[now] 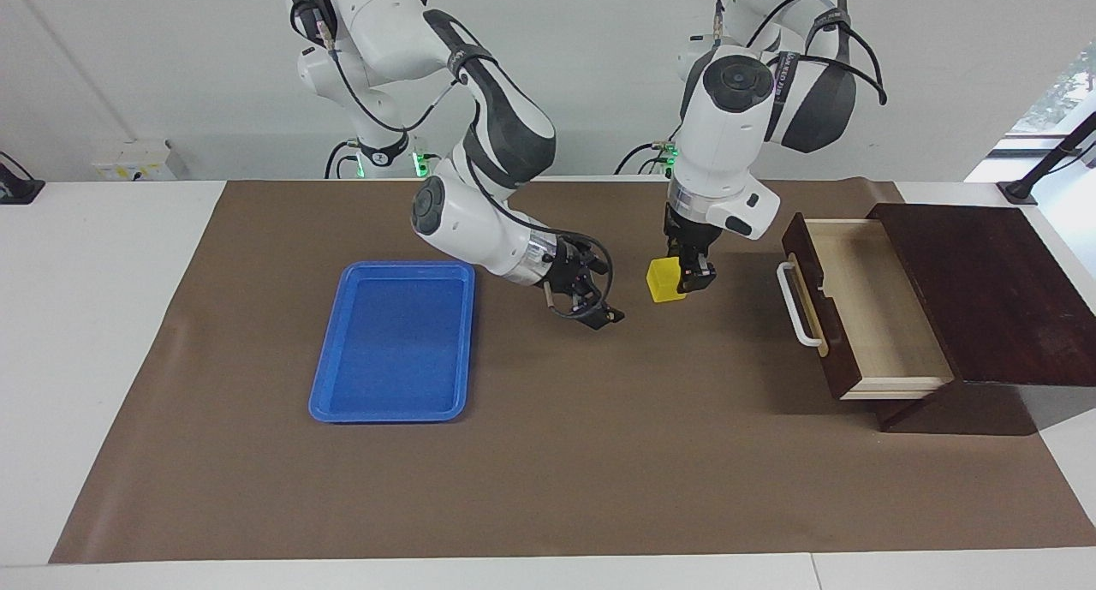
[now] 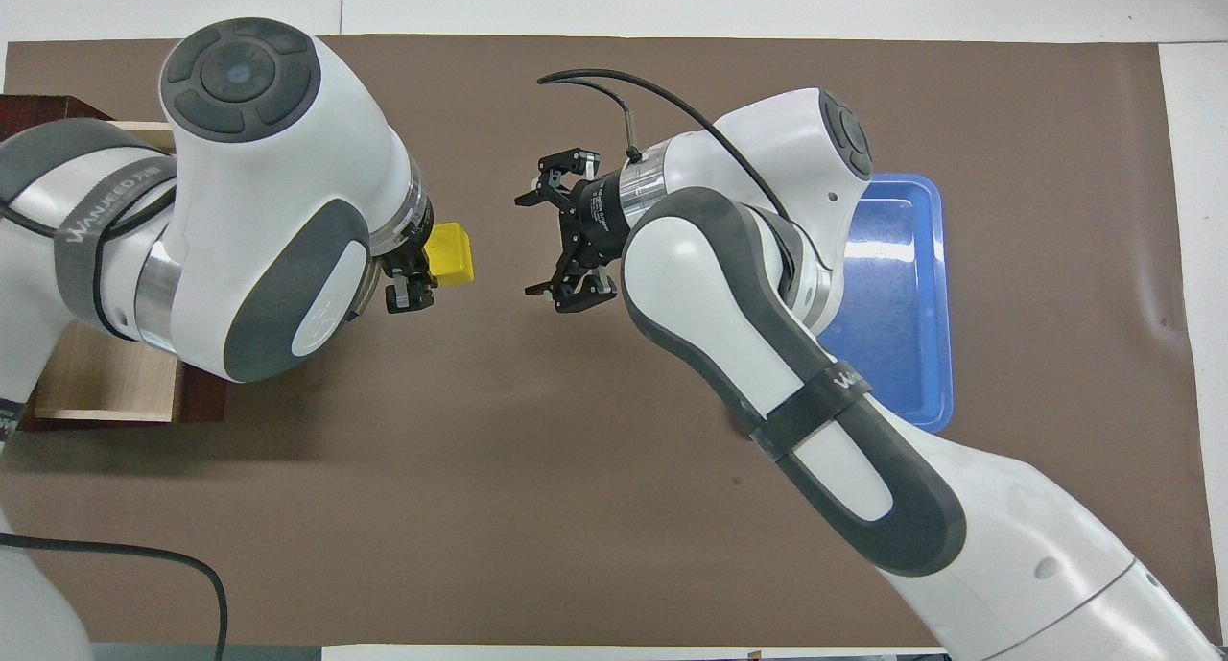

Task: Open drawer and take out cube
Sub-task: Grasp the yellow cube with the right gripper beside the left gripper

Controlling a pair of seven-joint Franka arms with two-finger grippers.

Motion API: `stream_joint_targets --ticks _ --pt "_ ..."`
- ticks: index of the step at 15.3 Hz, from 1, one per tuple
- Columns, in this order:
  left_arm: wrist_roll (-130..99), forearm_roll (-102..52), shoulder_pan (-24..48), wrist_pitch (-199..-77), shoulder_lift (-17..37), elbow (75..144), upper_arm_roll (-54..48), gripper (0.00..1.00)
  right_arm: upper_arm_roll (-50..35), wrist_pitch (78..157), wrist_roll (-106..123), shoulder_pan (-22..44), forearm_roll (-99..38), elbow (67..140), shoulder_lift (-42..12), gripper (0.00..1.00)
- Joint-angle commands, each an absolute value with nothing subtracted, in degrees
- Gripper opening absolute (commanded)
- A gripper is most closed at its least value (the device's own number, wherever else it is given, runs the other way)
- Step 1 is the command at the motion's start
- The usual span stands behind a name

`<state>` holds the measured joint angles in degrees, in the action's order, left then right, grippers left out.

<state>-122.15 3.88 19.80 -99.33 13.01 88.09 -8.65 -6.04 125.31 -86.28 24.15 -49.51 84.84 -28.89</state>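
The cube [image 1: 663, 280] hangs above the brown mat [image 1: 548, 453], pinched by one side in the left gripper [image 1: 690, 275], whose fingers are clamped on it, over the mat's middle slightly toward the edge farthest from the robots. The drawer [image 1: 865, 307] stands pulled out and empty at the left arm's end. The right gripper [image 1: 597, 312] points at the cube with fingers spread wide, just beside it. I'd worry about the handover: an off-centre pinch could let the cube twist or drop if bumped, missing the blue tray [image 1: 394, 342].
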Motion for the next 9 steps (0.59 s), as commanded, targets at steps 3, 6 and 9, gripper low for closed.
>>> stream_joint_targets --ticks 3,6,9 --pt "-123.4 4.66 20.39 -99.32 13.27 87.45 -8.26 0.0 -5.71 128.94 -88.15 28.47 -48.96 81.74 -31.55 1.0" --pt "-123.49 4.48 20.74 -99.49 13.36 87.54 -8.26 0.0 -5.8 128.24 -88.59 29.27 -48.95 81.83 -31.46 1.0" --pt "-123.57 4.48 20.74 -99.58 13.36 87.54 -8.26 0.0 -5.8 128.23 -89.55 29.35 -49.04 81.74 -31.38 1.0"
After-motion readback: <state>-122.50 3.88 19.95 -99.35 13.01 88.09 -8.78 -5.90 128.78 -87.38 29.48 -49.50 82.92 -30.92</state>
